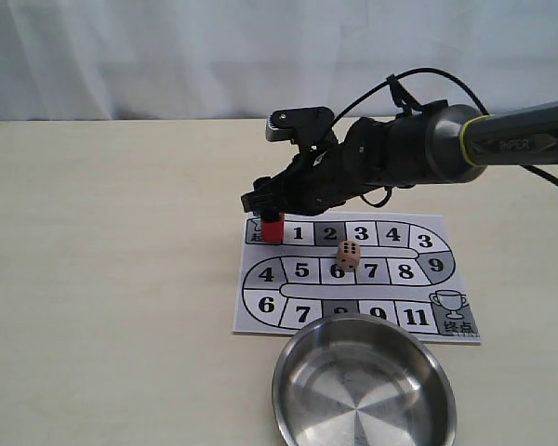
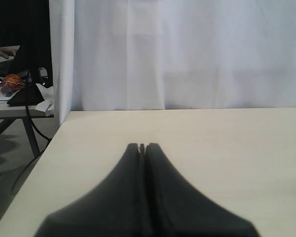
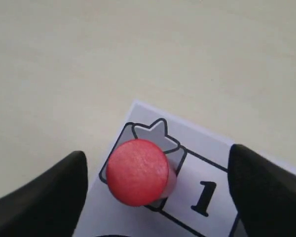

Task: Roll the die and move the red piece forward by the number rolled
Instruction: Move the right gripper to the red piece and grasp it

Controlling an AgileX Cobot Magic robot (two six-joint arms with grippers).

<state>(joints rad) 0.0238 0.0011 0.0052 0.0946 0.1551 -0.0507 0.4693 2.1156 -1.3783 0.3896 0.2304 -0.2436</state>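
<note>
Your right fingers (image 3: 266, 192) released, flanking the red piece (image 3: 137, 171), die (image 1: 348, 255) at its 4 o'clock, left fingers (image 2: 160, 197) clenched

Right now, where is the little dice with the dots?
In the exterior view the die sits on the game board, at the middle row's 6 and 7 squares, right of the red piece and beyond the metal bowl.
</note>
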